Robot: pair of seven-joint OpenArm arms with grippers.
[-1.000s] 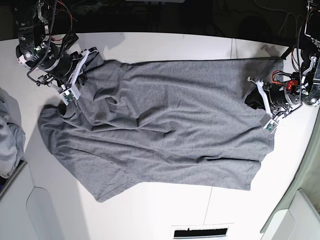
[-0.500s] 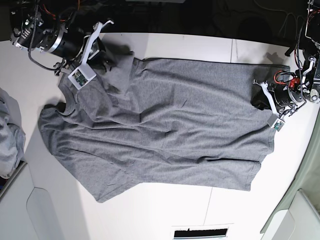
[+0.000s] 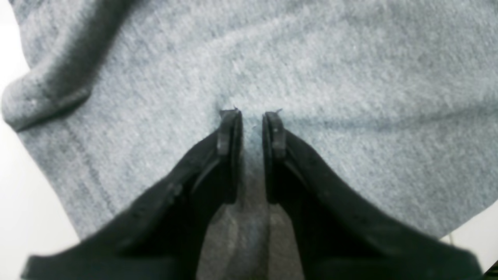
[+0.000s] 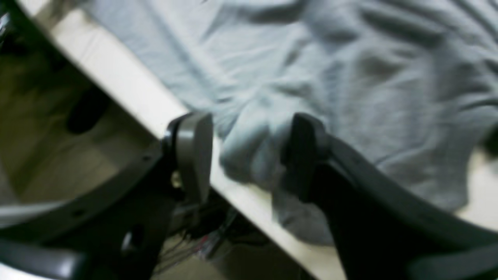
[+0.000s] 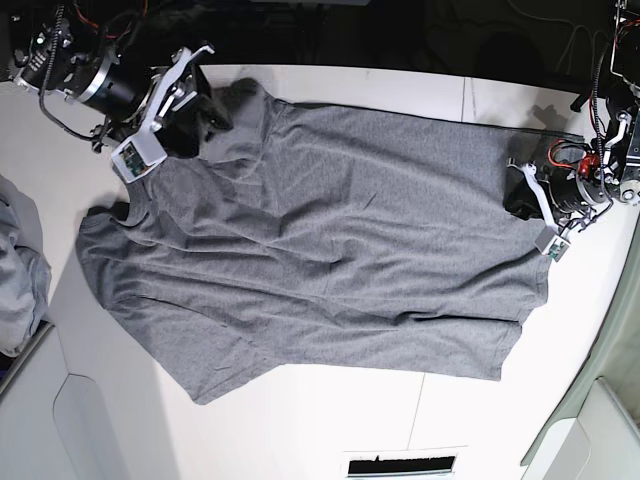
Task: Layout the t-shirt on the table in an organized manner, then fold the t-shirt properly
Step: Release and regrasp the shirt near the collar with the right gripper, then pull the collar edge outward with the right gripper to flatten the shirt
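The heather-grey t-shirt lies spread across the white table, collar side to the left and hem to the right. My right gripper is at the far left corner over a sleeve. In the right wrist view it stands open, with a bunched sleeve of the t-shirt slumped loosely between its fingers at the table's edge. My left gripper sits on the hem at the right. In the left wrist view it is nearly closed, pinching a fold of the t-shirt.
A paler grey-blue cloth heap lies at the table's left edge. A thin dark seam crosses the tabletop. White moulded panels sit at the front left and front right. A dark slot is at the front edge.
My right arm carried the sleeve up toward the table's far edge and opened its jaws, letting the cloth go. The left gripper shifted slightly to the right, still holding the hem.
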